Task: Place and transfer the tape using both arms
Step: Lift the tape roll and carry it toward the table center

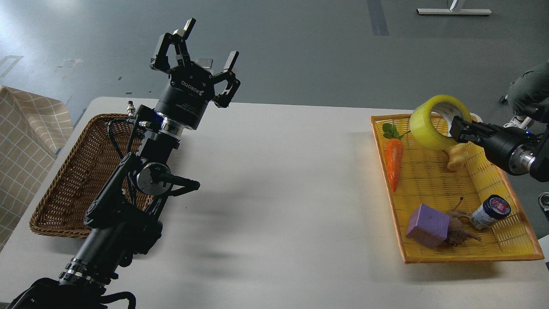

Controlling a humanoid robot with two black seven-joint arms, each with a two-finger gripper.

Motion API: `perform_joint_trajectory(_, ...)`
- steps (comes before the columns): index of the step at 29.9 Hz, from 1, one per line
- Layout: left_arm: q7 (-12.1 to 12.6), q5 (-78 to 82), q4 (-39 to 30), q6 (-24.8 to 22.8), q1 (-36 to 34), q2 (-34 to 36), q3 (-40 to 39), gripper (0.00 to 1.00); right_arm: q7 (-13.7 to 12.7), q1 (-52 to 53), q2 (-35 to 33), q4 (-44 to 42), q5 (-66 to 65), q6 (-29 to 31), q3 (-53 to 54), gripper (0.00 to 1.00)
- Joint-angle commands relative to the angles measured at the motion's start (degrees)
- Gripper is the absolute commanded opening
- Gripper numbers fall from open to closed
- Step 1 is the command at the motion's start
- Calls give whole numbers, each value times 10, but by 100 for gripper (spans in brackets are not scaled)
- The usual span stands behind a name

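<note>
In the head view, the right hand (458,128) is seen clamped on the tape (433,122), its dark fingers gripping the roll's near wall, with one finger set inside the core. The tape is held clear above the far end of the yellow tray (472,253), just over a pale knobbly piece of ginger root. The roll is shown as translucent yellow with a grey-white core, tilted so that its opening faces up and toward the right. The right arm is brought in from the right edge, angled up and leftward toward the tray's far corner. The left hand (201,53) is held with its fingers spread apart and nothing between them, raised beyond the bench's (274,193) far edge. The left arm is extended from the lower left corner diagonally upward, passing beside a brown wicker basket (68,189). In the tray are laid a carrot (394,161), a purple block (429,225) and a small jar (491,211).
</note>
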Motion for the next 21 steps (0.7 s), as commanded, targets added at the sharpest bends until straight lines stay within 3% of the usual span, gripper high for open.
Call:
perform_joint_trajectory(1, 0, 0, -1, 0, -1, -2, 0, 98, 0, 30, 4, 26, 0, 0, -8, 10)
perform_joint_trajectory(9, 0, 0, -2, 0, -2, 1, 0, 98, -1, 127, 37, 8, 0, 0, -138, 10)
perform_joint_trajectory(21, 0, 0, -12, 0, 13, 3, -2, 98, -1, 204, 208, -108, 0, 0, -226, 10)
